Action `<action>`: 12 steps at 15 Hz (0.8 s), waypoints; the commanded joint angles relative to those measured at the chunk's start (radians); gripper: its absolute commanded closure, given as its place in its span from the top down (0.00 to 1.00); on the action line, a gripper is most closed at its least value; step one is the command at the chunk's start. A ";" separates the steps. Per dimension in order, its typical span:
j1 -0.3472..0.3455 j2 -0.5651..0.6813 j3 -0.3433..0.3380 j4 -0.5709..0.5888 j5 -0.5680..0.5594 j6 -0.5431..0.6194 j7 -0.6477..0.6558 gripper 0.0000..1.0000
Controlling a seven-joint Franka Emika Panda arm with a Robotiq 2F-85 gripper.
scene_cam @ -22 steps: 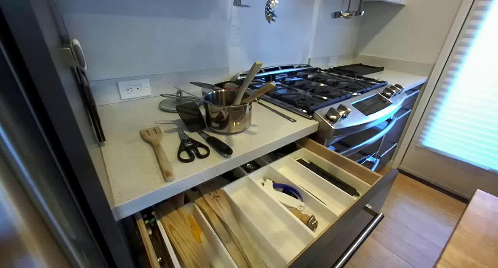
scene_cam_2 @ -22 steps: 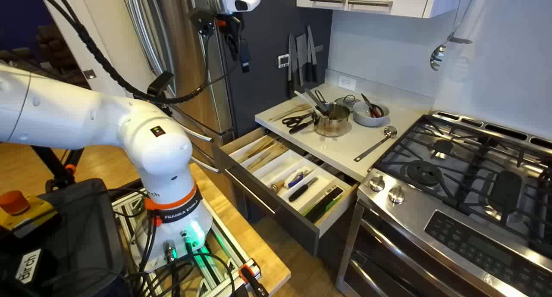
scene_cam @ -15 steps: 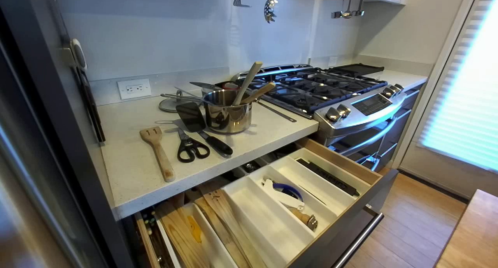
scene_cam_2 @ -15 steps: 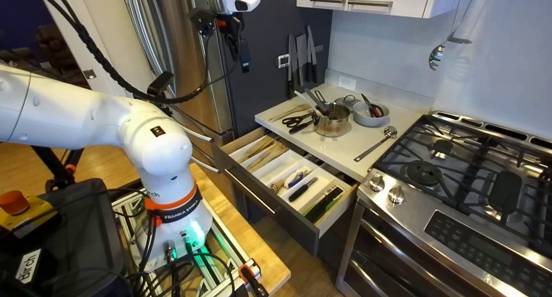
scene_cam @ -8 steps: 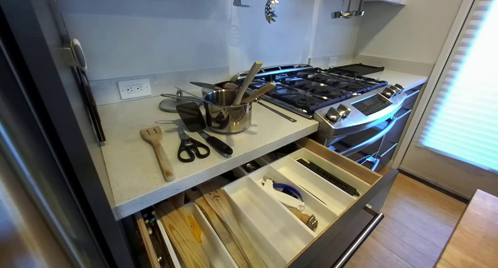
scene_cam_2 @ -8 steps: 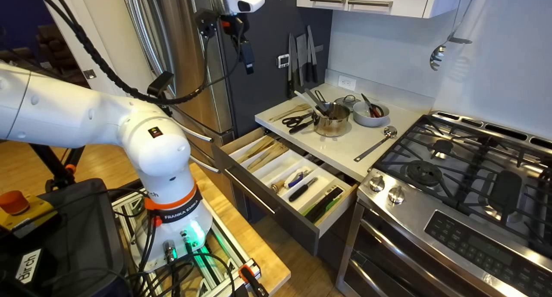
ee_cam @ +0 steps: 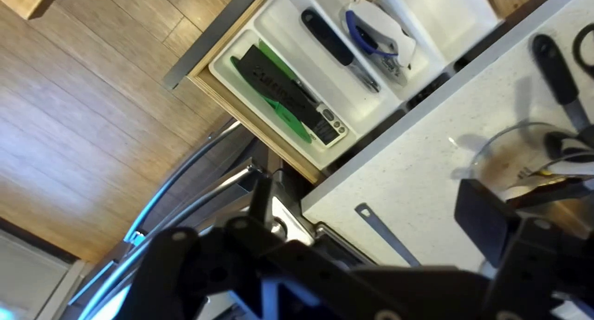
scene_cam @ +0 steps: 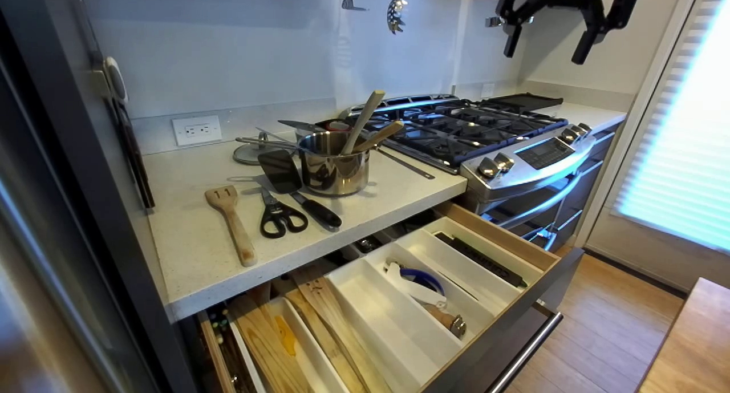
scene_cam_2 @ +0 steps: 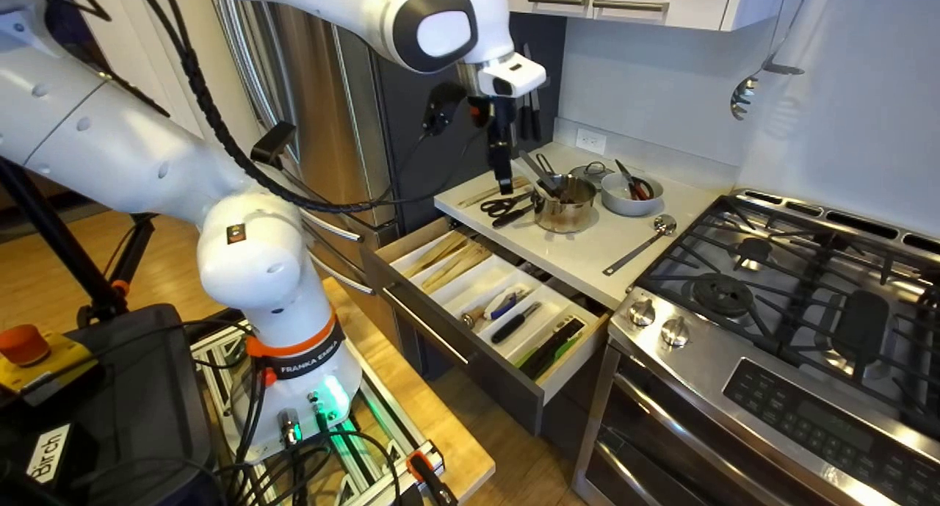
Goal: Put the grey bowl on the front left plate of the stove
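"Wrist view. State of the hand?"

"Wide: fingers well apart, dark and slightly blurred. Beyond them lies the bench, carrying a flat metal handle. The stove is partly covered by the hand."

"And the drawer?"

"Pulled out. A white tray inside: lettered black piece among green pieces in the end compartment, black-handled tool in the next, white piece with a blue loop in the one after."

"In an exterior view, where is the grey bowl?"

"Upright on the bench, just beside the steel pot; contact between the two cannot be judged. A red-and-black-handled tool leans in the bowl. A long metal spoon lies between bowl and stove."

"And the front left plate?"

"Black, with a round burner, at the stove corner nearest the bench and two knobs. Hand hangs edge-on to this view; its gap cannot be read, nor its depth relative to the pot."

"In an exterior view, how does the hand stand?"

"At the top edge, fingers pointing down, spread wide. On the bench lie a slotted wooden spatula, scissors and a black turner. Pot holds wooden handles and hides most of the bowl."
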 commanded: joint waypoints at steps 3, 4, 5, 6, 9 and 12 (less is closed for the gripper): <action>0.051 0.363 -0.243 0.263 0.148 0.009 -0.203 1.00; 0.062 0.397 -0.273 0.319 0.196 -0.023 -0.234 1.00; 0.070 0.411 -0.292 0.345 0.240 -0.040 -0.258 1.00; 0.051 0.335 -0.264 0.252 0.164 0.013 -0.212 1.00; 0.065 0.407 -0.290 0.336 0.211 -0.013 -0.243 1.00; 0.073 0.411 -0.289 0.340 0.213 -0.017 -0.243 1.00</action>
